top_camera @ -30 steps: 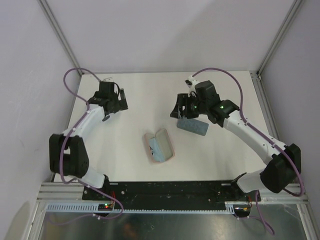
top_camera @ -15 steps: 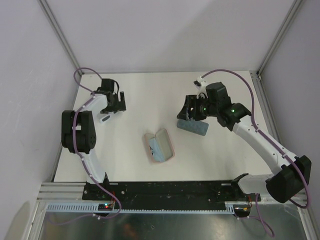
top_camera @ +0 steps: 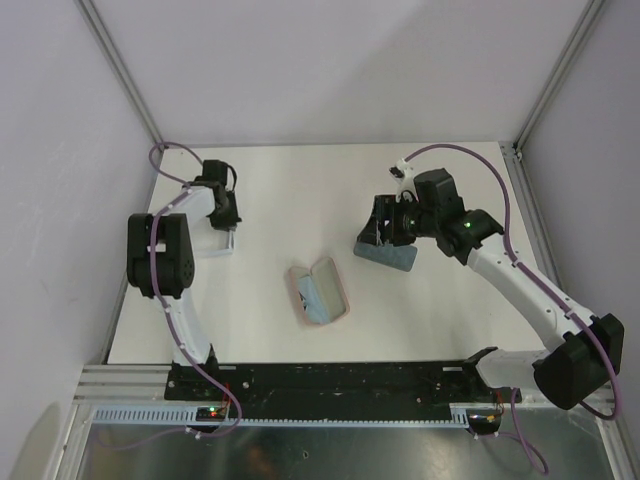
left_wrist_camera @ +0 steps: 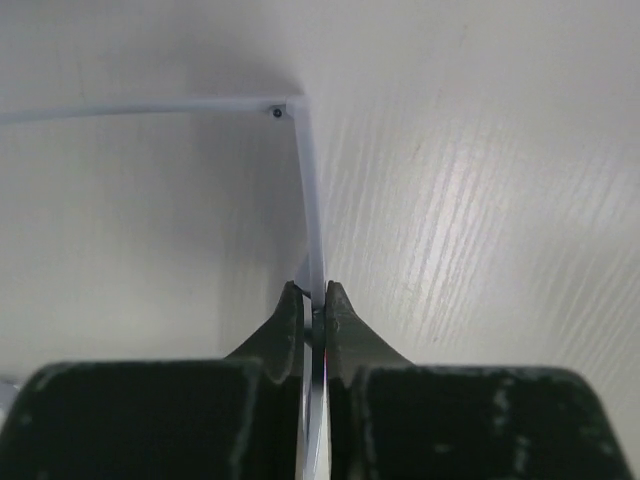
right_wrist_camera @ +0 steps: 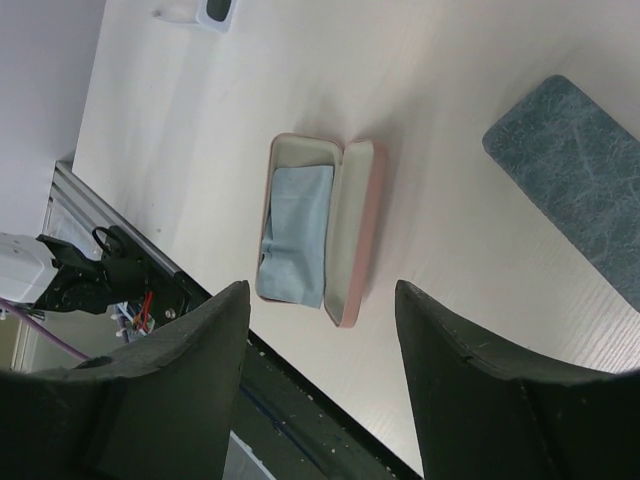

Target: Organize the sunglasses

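At upper left of the top view, the left gripper (left_wrist_camera: 315,302) clamps the bridge of the white-framed, dark-lensed sunglasses (left_wrist_camera: 311,215); the right gripper's (right_wrist_camera: 320,295) 2 fingers stand apart.

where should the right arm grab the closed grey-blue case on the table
Pinch the grey-blue case across its narrow width near mid-length, coming straight down. It lies flat and closed, a long oblong with both long edges free, so the open right end effector likely spans only that way.
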Motion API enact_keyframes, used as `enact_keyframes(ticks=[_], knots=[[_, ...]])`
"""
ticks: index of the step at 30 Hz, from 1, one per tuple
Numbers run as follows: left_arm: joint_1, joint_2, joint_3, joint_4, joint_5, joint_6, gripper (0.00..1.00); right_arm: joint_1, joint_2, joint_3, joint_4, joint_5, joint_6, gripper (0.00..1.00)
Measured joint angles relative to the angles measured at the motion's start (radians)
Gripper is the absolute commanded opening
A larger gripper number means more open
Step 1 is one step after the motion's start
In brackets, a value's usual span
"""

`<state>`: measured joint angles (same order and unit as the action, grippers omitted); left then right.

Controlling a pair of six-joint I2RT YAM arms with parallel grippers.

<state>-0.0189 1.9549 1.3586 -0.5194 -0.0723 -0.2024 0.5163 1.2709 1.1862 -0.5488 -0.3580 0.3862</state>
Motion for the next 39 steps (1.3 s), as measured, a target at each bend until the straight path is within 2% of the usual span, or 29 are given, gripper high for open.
enact_keyframes(ticks=[6,10,15,17,18,21,23,31,39], knots=[[-0.014,-0.035,-0.019,-0.012,0.046,-0.016,0.00,-0.001,0.000,-0.029,0.000,-0.015,-0.014,0.64],[-0.069,-0.184,-0.092,-0.022,0.122,-0.042,0.00,-0.001,0.000,-0.048,0.007,-0.026,-0.027,0.64],[-0.238,-0.432,-0.171,-0.006,0.298,-0.071,0.00,-0.016,0.000,-0.066,0.038,-0.066,-0.042,0.63],[-0.312,-0.519,-0.203,0.027,0.400,-0.081,0.00,-0.028,-0.004,-0.077,0.065,-0.089,-0.044,0.56],[-0.340,-0.554,-0.219,0.043,0.446,-0.085,0.00,-0.033,-0.007,-0.083,0.074,-0.097,-0.044,0.49],[-0.396,-0.631,-0.264,0.083,0.558,-0.087,0.00,-0.060,-0.041,-0.119,0.126,-0.123,-0.040,0.12],[-0.437,-0.669,-0.291,0.106,0.629,-0.086,0.00,-0.077,-0.080,-0.145,0.160,-0.132,-0.032,0.03],[-0.597,-0.747,-0.315,0.183,0.812,-0.074,0.00,-0.106,-0.228,-0.176,0.314,-0.164,0.009,0.00],[-0.670,-0.752,-0.315,0.208,0.898,-0.066,0.00,-0.111,-0.235,-0.177,0.417,-0.184,0.033,0.00]])
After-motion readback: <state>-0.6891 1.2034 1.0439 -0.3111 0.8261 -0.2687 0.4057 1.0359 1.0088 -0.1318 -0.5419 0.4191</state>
